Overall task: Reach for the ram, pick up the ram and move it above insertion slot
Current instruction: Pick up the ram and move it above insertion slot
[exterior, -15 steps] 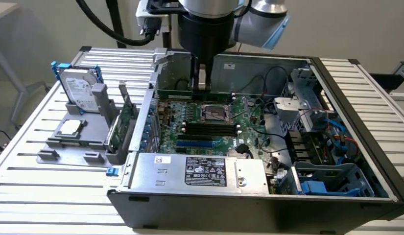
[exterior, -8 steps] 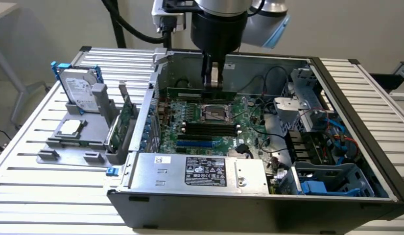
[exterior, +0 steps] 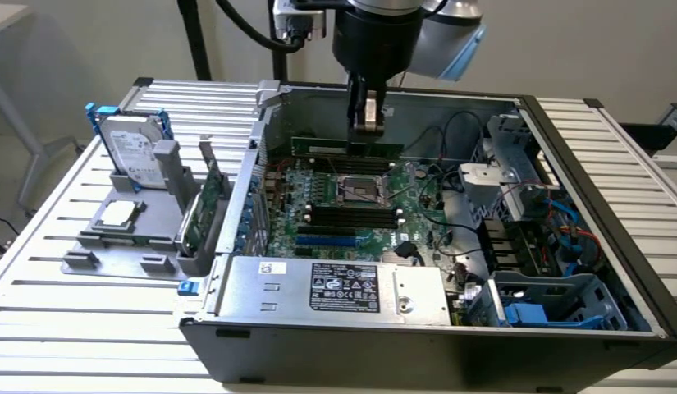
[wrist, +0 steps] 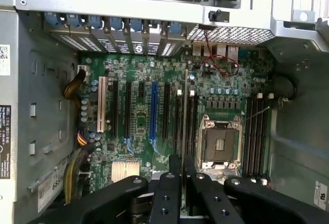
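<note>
The ram [exterior: 316, 148], a narrow green stick, hangs level inside the open computer case [exterior: 426, 336], near its back wall. My gripper [exterior: 368, 131] comes straight down from above and is shut on the ram's middle. The stick sits a little above the motherboard [exterior: 338, 238], over the far side of the CPU socket [exterior: 360, 189]; black memory slots [exterior: 349, 215] lie on the socket's near side. In the wrist view the black fingers [wrist: 167, 193] stand close together, with the ram's thin edge [wrist: 185, 131] running between them over long slots beside the CPU socket [wrist: 220, 142].
On a grey fixture at the exterior view's left stand a silver hard drive in a blue frame [exterior: 135, 152] and a broader green expansion card [exterior: 207, 205]. The power supply [exterior: 327, 287] fills the case front. Cables and drive bays [exterior: 535, 222] crowd the case's right side.
</note>
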`<action>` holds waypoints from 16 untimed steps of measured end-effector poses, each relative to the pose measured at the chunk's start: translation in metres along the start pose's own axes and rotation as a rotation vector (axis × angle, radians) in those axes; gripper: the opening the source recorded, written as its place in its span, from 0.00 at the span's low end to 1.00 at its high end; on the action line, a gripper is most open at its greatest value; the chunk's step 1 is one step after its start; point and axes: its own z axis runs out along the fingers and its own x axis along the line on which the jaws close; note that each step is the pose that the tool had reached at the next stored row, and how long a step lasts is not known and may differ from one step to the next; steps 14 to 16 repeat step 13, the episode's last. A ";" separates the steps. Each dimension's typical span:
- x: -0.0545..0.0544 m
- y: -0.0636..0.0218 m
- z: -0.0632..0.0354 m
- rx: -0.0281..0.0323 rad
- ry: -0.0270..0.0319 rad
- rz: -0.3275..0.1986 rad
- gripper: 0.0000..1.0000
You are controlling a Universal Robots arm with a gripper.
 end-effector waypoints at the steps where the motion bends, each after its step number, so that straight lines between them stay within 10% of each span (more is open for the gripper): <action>1: -0.001 -0.0023 0.0001 0.0001 0.0016 0.000 0.14; 16: -0.003 -0.0103 0.0003 0.0003 0.0045 0.000 0.14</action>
